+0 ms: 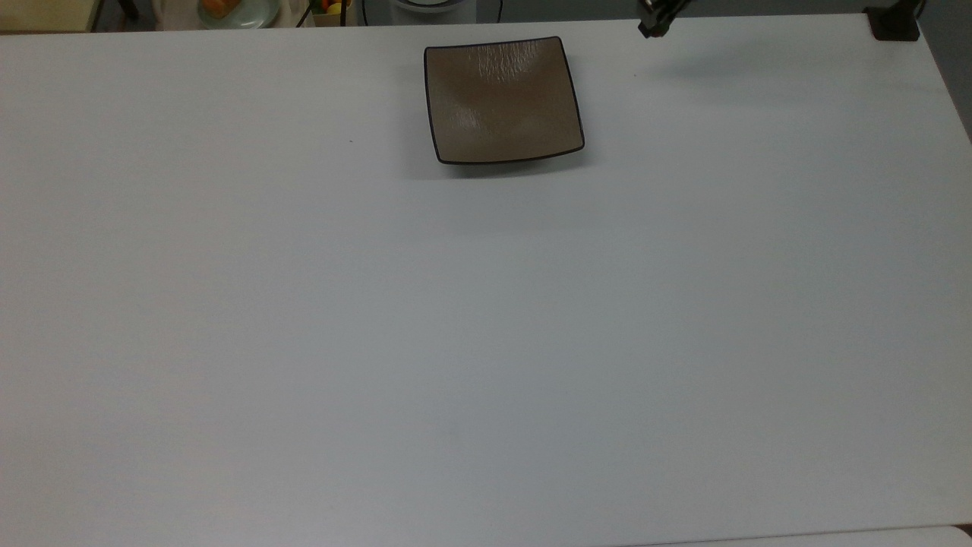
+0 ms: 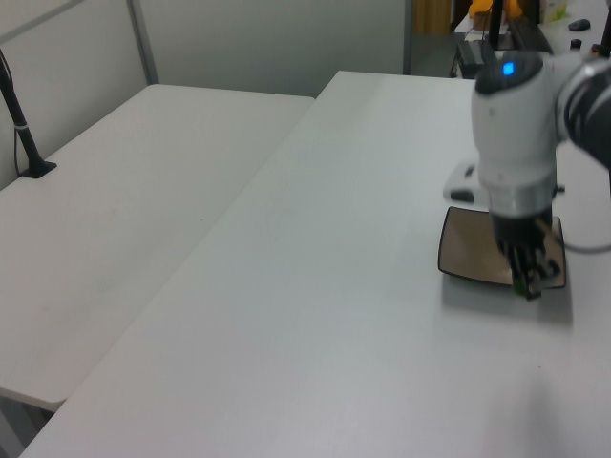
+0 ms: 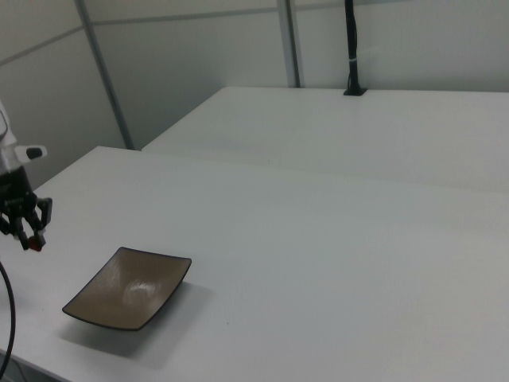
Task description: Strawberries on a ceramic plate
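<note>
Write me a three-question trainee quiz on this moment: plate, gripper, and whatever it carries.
1. True or false: the ceramic plate has food lying on it.
2. In the top view, where is the gripper? A) above the plate's middle. B) to the plate's right, by the table edge at the picture's top. C) at the picture's bottom left.
3. In the right view, what small red thing sits at the gripper's tip?

Key: 1 false, the plate is bare. 2 B. 3 the strawberry, apparently held off the table.

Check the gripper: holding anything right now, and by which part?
Looks like yes: the gripper is shut on a tiny red thing, likely the strawberry, pinched at the tips. Which part of it is gripped cannot be told. The ceramic plate is empty.
</note>
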{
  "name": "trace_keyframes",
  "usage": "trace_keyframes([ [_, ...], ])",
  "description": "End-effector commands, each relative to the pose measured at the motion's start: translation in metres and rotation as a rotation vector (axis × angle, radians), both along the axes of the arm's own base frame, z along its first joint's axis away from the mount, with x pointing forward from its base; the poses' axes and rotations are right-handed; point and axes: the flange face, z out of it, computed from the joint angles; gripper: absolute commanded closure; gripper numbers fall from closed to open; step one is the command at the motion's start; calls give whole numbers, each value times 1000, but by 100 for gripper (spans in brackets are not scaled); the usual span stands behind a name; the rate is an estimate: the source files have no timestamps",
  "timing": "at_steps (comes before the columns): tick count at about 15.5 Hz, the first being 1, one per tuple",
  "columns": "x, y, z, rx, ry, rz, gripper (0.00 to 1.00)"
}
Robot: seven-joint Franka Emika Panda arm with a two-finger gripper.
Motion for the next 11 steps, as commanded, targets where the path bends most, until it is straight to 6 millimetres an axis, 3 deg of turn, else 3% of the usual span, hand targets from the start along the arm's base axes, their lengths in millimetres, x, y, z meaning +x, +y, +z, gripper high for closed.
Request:
trace_keyframes([
  [1, 10, -36, 56, 21, -35, -104, 99],
  [6, 50, -100, 76, 38, -27, -242, 99],
  [11, 79, -157, 64, 29, -3, -359, 99],
])
